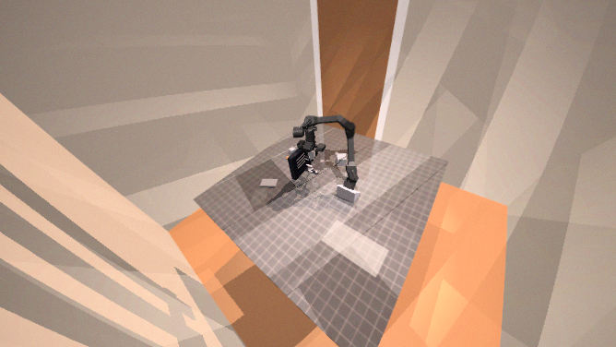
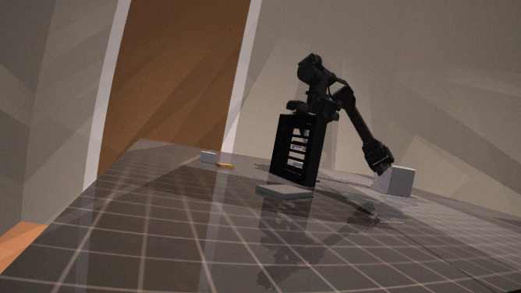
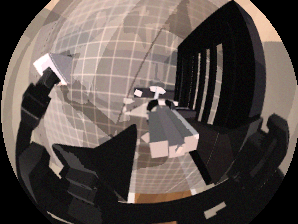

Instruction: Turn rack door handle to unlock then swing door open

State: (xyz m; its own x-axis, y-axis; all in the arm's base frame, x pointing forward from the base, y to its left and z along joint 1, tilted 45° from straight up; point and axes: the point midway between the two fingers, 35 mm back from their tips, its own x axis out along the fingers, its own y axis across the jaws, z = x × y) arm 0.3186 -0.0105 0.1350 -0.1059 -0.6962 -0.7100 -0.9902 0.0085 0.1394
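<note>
The black rack (image 1: pixel 291 170) (image 2: pixel 278 150) (image 3: pixel 245 65) stands upright, with a slotted panel facing sideways in the wrist view. I cannot tell the door from the frame or how far it is open. My gripper (image 1: pixel 313 153) (image 3: pixel 160 124) is open, pointing down beside the rack's upper part; in the exterior view its fingertips are mostly hidden behind the rack. A long grey piece (image 3: pixel 172 125) shows between the fingers in the wrist view, lower down; whether it is the handle is unclear. The handle and any contact with it cannot be made out.
A pale wedge-shaped block (image 1: pixel 347 194) (image 2: pixel 403 181) (image 3: pixel 61 62) is at the arm's base. A flat pale slab (image 1: pixel 268 183) (image 2: pixel 284 191) lies near the rack. A pale block (image 2: pixel 208 157) and a small orange piece (image 2: pixel 225 165) lie farther back. Another white block (image 1: pixel 341 158) is behind the gripper.
</note>
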